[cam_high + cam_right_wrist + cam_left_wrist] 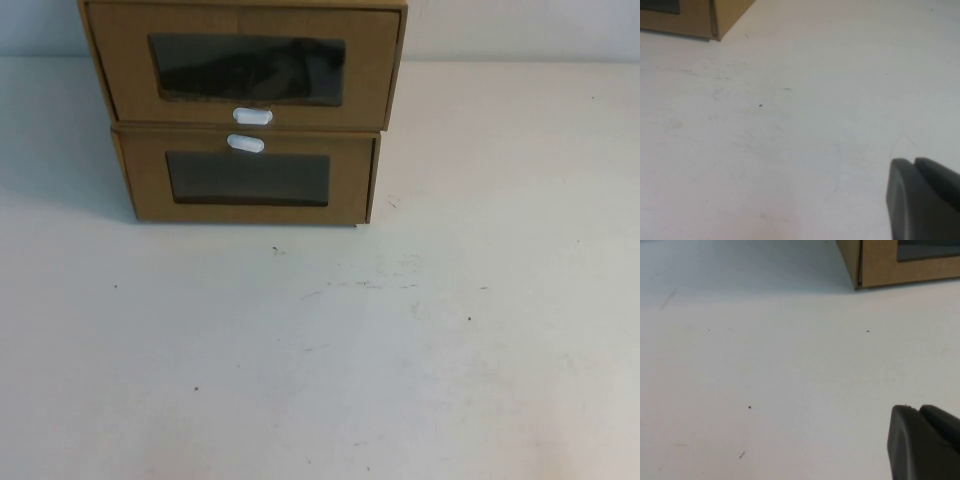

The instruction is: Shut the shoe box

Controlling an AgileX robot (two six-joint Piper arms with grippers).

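The shoe box [245, 65] is the upper of two stacked brown cardboard boxes at the back of the table. It has a dark window and a white oval tab [252, 116] below the window. Its drawer front seems to stand slightly forward of the box beneath. Neither gripper shows in the high view. My left gripper [917, 408] is low over bare table, well short of the boxes, its fingers together and empty. My right gripper [914, 161] is likewise over bare table, fingers together and empty.
The twin brown box [250, 180], with its tab [245, 143] above its window, sits under the shoe box; its corner shows in the left wrist view [880, 265] and the right wrist view [695, 17]. The white table [320, 350] stretches in front.
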